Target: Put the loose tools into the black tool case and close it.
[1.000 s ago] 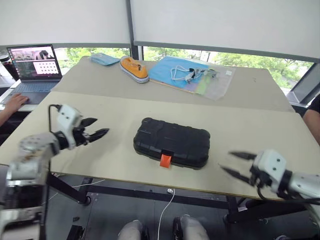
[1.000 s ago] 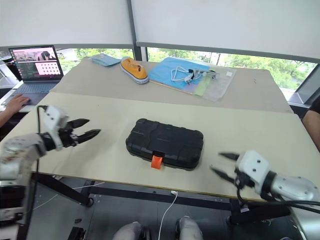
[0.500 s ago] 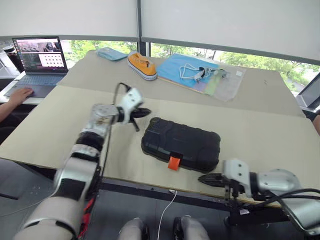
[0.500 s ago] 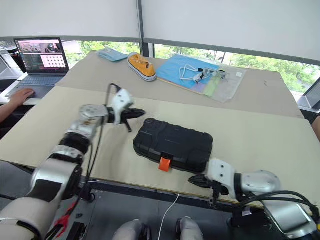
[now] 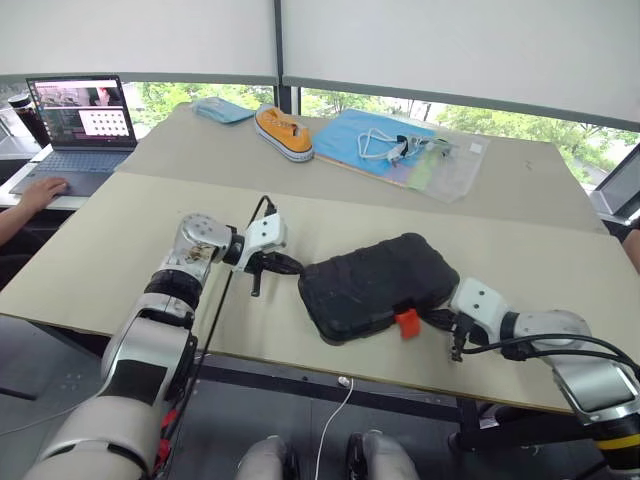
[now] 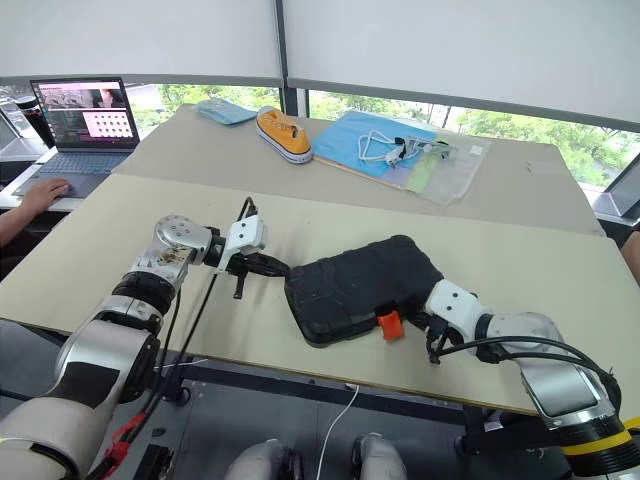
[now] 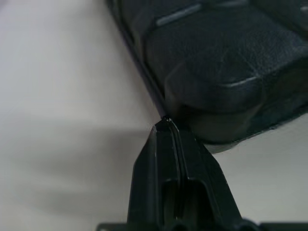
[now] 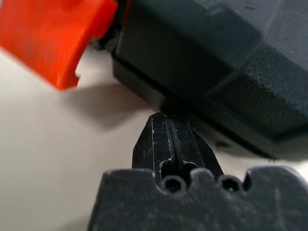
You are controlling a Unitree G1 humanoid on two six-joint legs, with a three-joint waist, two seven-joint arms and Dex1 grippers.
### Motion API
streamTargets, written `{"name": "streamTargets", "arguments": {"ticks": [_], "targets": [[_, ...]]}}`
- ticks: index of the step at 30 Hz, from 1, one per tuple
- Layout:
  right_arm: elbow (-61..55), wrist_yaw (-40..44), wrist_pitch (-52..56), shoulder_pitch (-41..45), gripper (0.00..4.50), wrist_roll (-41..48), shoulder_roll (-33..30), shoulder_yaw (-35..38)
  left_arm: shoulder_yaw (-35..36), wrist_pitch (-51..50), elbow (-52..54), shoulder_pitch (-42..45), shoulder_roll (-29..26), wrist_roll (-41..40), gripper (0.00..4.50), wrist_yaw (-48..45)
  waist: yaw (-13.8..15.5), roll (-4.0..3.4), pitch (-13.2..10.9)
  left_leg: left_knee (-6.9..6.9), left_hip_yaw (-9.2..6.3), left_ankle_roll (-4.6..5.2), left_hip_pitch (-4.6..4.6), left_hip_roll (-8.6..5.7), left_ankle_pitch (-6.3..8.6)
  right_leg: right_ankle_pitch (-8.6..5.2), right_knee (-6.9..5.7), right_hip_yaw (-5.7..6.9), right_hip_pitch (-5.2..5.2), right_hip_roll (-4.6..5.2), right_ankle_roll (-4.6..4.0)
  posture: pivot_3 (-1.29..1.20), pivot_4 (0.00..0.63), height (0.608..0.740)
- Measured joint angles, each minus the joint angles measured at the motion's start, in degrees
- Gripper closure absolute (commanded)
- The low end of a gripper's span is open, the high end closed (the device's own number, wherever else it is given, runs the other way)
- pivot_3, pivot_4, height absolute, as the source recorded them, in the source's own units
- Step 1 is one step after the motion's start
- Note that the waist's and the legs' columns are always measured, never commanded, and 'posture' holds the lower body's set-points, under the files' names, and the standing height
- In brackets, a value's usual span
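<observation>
Black tool case (image 5: 380, 285) lies shut a little below the middle of the head camera's frame, turned askew, its small orange latch (image 5: 406, 322) hanging over the near side toward the bottom of the picture. At its left end the left gripper (image 5: 287, 266) has its two black fingers pressed together into one wedge, the tip right at the seam of the case's corner, as the left wrist view shows. At the lower right end the right gripper (image 5: 441, 320) is likewise pinched together with nothing between its fingers, its tip against the lower edge just beside the latch.

By its look the case is hard moulded plastic: stiff, not fragile, and its textured shell should not be very slippery. It may be fairly heavy if tools sit inside, which cannot be seen. The shell looks too thick to pinch, so it seems best pushed from the ends, or taken at the rim seam or the latch.
</observation>
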State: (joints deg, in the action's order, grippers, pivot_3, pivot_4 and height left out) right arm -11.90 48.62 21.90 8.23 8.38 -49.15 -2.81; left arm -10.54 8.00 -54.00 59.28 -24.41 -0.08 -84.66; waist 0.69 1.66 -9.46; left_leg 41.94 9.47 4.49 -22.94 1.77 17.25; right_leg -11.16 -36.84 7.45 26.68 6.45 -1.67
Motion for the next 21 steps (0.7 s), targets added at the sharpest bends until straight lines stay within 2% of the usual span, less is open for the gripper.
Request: {"name": "streamTargets", "arguments": {"ticks": [1, 4, 8, 12, 15, 21], "targets": [[-1.2, 0.2, 1.1, -0.9, 4.50, 1.4, 0.0, 1.2, 0.6, -4.0, 3.5, -0.5, 0.0, -1.8, 4.44, -1.2, -0.1, 0.00, 0.0, 0.06, 0.02, 0.00, -0.08, 0.00, -0.01, 0.14, -0.08, 0.04, 0.08, -0.17, -0.23, 0.00, 0.150, 0.718], [-7.3, 1.8, 4.3, -3.6, 4.50, 6.5, -0.1, 5.8, 1.2, -14.8, 13.7, -1.1, -0.8, -6.6, 4.44, -4.9, -0.3, -0.01, 0.0, 0.06, 0.03, 0.00, -0.07, 0.02, -0.01, 0.11, -0.10, 0.03, 0.07, -0.34, -0.18, 0.00, 0.150, 0.718], [-14.9, 3.6, 9.3, -8.5, 4.50, 12.3, -1.5, 11.3, 0.1, -20.8, 26.8, -5.3, -1.2, -8.8, 4.44, -5.4, -0.4, -0.06, 0.0, -0.01, -0.01, -0.01, 0.44, 0.04, 0.01, -0.08, 0.01, -0.02, -0.43, -0.29, 0.10, 0.00, 0.150, 0.718], [-18.3, 3.7, 11.1, -9.6, 4.50, 14.0, -1.8, 11.6, -4.6, -17.3, 28.6, -9.7, 1.7, -5.7, 4.44, -1.0, -0.2, -0.05, 0.0, -0.01, 0.00, 0.13, 0.51, 0.04, 0.10, -0.02, 0.06, -0.16, -0.48, -0.03, 0.20, 0.00, 0.150, 0.718], [-18.6, 3.2, 11.6, -9.1, 4.50, 14.4, -1.7, 10.4, -6.1, -13.7, 28.6, -9.3, 2.4, -3.9, 4.44, 1.7, -0.1, -0.10, 0.0, 0.00, -0.02, 0.17, 0.62, 0.06, 0.13, 0.05, 0.05, -0.22, -0.55, 0.00, 0.17, 0.00, 0.150, 0.718], [-14.9, 0.7, 11.2, -5.7, 4.50, 10.3, 0.2, 3.7, -8.1, -9.1, 28.6, -9.4, 2.6, -2.6, 4.44, 3.4, -0.1, -0.23, 0.1, -0.01, 0.00, 0.18, 0.63, 0.06, 0.12, 0.03, 0.01, -0.24, -0.52, -0.05, 0.10, 0.00, 0.150, 0.718]]}}
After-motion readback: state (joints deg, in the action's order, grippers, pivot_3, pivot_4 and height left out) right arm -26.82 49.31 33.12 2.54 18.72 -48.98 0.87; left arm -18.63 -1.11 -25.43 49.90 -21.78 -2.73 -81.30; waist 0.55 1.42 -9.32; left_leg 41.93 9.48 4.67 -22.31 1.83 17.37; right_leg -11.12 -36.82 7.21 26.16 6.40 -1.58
